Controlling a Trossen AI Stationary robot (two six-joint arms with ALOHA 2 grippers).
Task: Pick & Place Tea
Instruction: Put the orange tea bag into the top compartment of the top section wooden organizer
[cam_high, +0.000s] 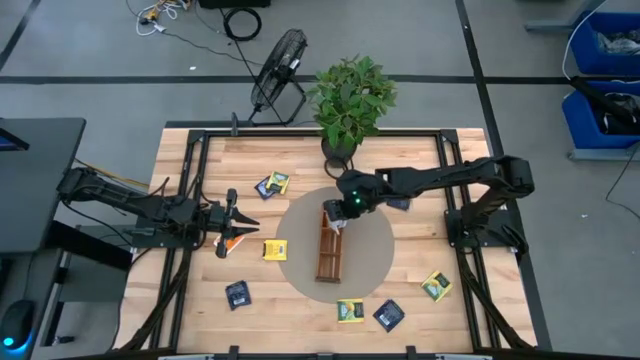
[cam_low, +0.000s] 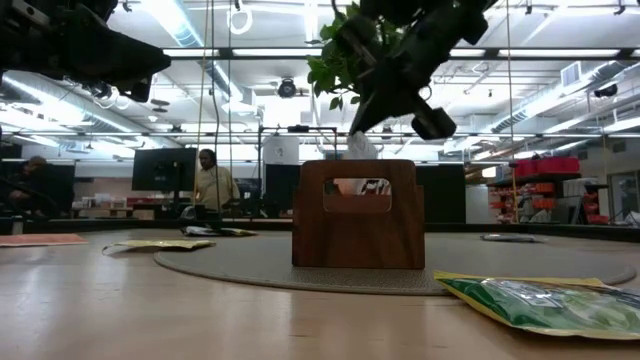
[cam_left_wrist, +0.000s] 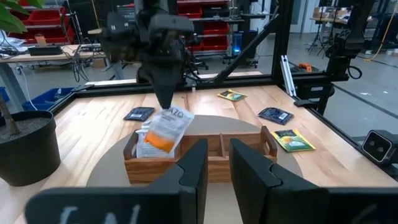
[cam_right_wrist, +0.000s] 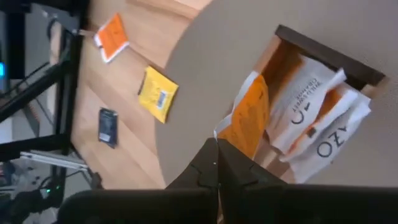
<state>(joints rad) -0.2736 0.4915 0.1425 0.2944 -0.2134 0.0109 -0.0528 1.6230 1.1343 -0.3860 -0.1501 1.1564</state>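
Note:
A long brown wooden tray (cam_high: 328, 262) lies on a round grey mat. My right gripper (cam_high: 338, 212) stands over the tray's far end compartment, shut on an orange-and-white tea sachet (cam_right_wrist: 245, 115). Other white-and-orange sachets (cam_right_wrist: 311, 93) stand in that compartment. My left gripper (cam_high: 247, 216) hovers open near the table's left side, above an orange sachet (cam_high: 232, 243) lying flat. It touches nothing. More sachets lie flat on the table: yellow (cam_high: 275, 250), navy (cam_high: 238, 294), green-yellow (cam_high: 350, 311), navy (cam_high: 389, 315), green-yellow (cam_high: 436, 286) and a pair (cam_high: 272, 184) near the plant. My right gripper pinches the orange-and-white sachet between its two fingers at the upper edge (cam_right_wrist: 219, 134), coming from above and pointing down. The sachet hangs tilted below the fingers (cam_left_wrist: 165, 93). Its lower end (cam_left_wrist: 152, 146) reaches into the tray's far end compartment beside the other sachets.
A potted plant (cam_high: 350, 100) stands at the table's far edge, close behind my right arm. A navy sachet (cam_high: 400, 203) lies under that arm. A black metal frame (cam_high: 190, 140) rims the table. A person (cam_low: 210, 180) is in the room beyond.

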